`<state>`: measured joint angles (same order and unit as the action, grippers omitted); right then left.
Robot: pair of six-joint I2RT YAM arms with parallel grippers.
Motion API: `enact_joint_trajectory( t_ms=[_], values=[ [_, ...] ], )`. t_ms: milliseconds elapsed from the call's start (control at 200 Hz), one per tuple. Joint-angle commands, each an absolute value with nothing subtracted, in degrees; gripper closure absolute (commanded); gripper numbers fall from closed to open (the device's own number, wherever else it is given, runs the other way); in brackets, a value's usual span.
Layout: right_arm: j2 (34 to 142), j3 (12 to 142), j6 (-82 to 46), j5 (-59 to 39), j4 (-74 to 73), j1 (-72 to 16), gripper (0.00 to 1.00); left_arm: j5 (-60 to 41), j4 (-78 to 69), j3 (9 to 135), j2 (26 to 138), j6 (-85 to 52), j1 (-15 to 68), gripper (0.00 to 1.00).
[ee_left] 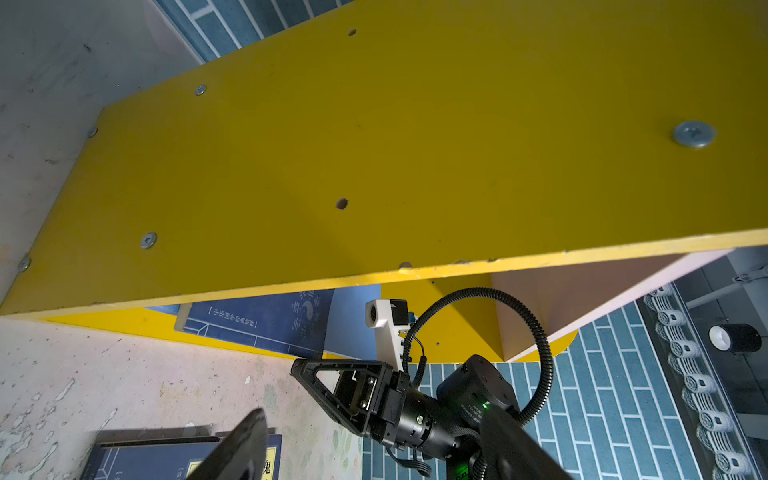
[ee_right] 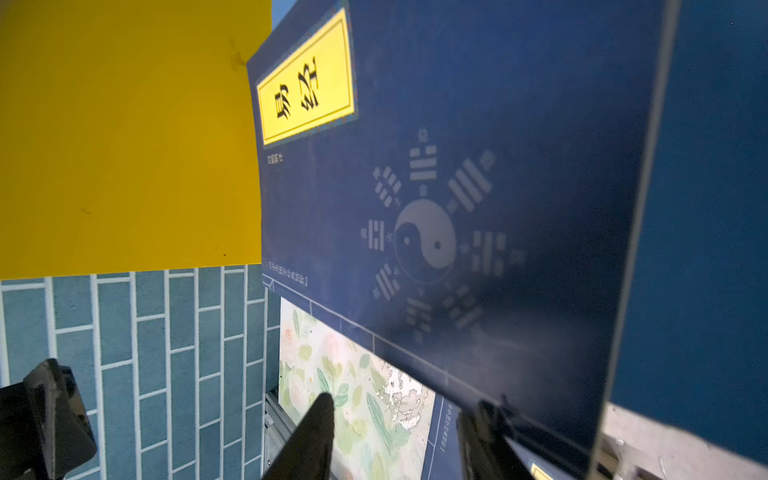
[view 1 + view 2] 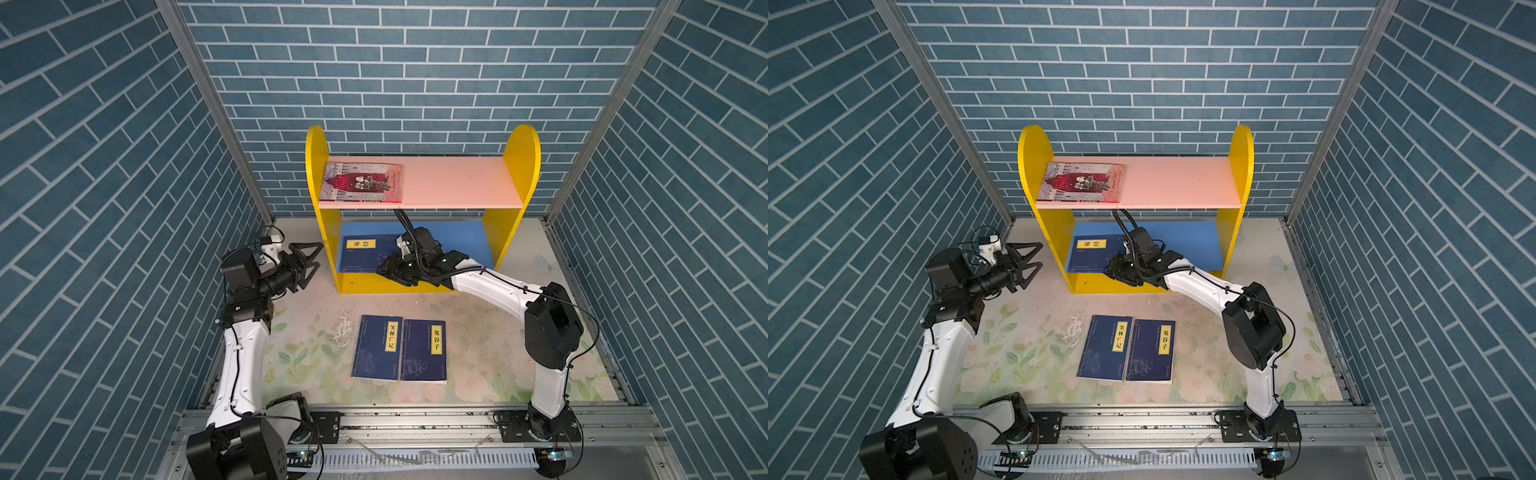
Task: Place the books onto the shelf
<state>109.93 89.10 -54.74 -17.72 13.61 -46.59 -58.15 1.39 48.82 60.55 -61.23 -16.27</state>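
Observation:
The shelf stands at the back of the table. A red illustrated book lies flat on its pink upper board. One navy book lies on the blue lower board, against the left side. My right gripper is at that book's front right corner. In the right wrist view it is open, one finger against the book and only the mat between the fingers. Two more navy books lie side by side on the table. My left gripper hangs open and empty left of the shelf.
A floral mat with a worn patch covers the table. Blue brick walls close in the left, right and back. A metal rail with both arm bases runs along the front edge.

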Motion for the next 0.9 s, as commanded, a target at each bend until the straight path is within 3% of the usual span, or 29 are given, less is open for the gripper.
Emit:
enact_joint_trajectory(
  t_ms=[0,525,895],
  values=[
    [107.3,87.1,-52.5,-16.4,9.3,-46.6,0.51,-58.7,0.5,49.3,60.3,-59.9,-16.8,0.18],
    [97.4,78.8,-54.0,-13.6,7.6,-46.2,0.49,-60.9,3.0,50.3,59.6,-56.3,-17.1,0.18],
    [97.9,76.5,-54.5,-11.1,4.4,-43.2,0.49,-63.2,5.6,51.3,58.9,-55.3,-17.5,0.17]
  ],
)
